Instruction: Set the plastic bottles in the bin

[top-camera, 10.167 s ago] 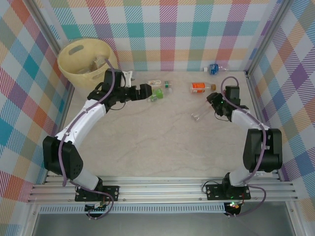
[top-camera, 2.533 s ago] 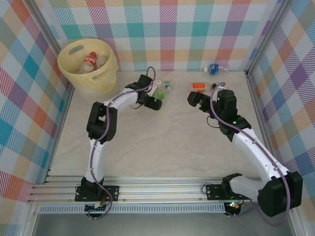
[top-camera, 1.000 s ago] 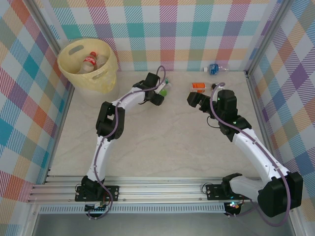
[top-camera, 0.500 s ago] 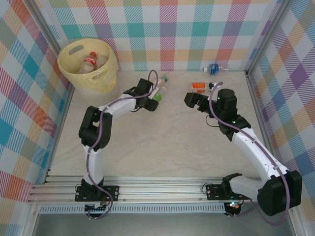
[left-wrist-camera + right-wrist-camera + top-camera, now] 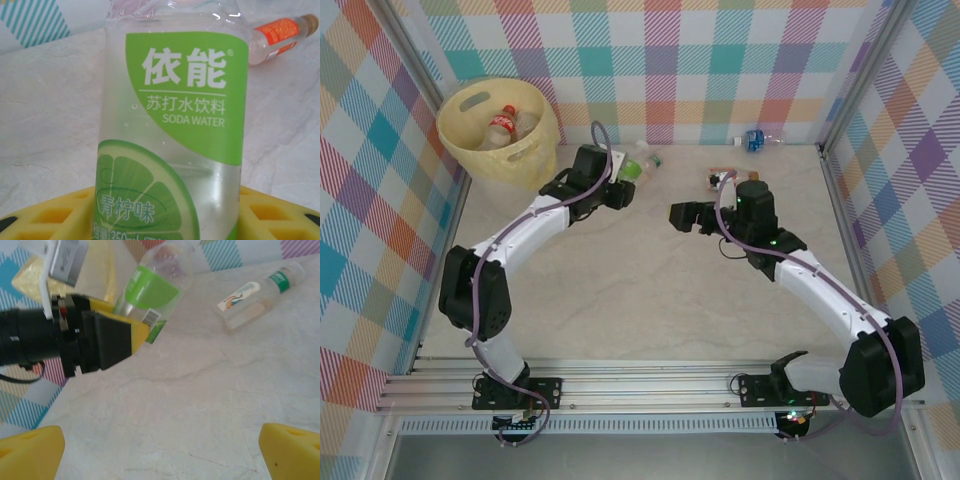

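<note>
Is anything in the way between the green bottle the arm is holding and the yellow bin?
No, nothing visible. The left gripper is shut on the green bottle, close beside the bin. Only bare table lies between them, and the bin's top is open.

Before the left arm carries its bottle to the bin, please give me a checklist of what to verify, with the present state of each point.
1. Grip: left gripper closed on the green-label bottle, label between its yellow pads: ok.
2. Bottle lifted off the table: cannot tell.
3. Target: the bin is upright, mouth open, with room above the red-label bottle inside: ok.
4. Other side: right gripper open, empty, apart from the left one: ok.
5. Table cleared: not ok; the orange-label bottle, the blue-label bottle and a green-capped bottle lie there.
</note>
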Available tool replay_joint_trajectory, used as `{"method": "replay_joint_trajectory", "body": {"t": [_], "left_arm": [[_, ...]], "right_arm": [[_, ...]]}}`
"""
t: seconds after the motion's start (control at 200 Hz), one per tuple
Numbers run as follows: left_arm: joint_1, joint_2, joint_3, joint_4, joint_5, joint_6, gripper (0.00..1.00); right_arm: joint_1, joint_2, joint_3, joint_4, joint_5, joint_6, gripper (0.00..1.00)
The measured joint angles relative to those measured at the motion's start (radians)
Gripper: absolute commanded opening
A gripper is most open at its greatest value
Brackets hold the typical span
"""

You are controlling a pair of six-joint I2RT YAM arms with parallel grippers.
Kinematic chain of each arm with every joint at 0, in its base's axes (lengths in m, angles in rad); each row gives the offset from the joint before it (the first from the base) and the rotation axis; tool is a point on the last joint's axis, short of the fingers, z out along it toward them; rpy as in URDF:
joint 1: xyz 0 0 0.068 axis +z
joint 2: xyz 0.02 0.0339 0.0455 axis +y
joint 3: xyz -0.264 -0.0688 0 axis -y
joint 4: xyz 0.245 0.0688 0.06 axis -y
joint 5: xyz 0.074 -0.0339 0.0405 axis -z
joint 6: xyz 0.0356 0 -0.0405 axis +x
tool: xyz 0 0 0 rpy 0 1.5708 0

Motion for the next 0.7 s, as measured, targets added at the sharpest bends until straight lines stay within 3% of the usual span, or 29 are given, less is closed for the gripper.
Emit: {"method": "replay_joint_trajectory", "body": {"t": [0.295,0.7], "left_arm": [[0.039,-0.075,0.151,-0.122,-0.055,-0.040,0.54],[0.241,-0.115,0.343,-0.196,-0.167,-0.081,0.54]], "right_arm": [[0.081,0.031,0.036,0.001,0.016,-0.131,1.00],[0.085,0.032,0.045,0.010,0.060,-0.169,1.00]]}}
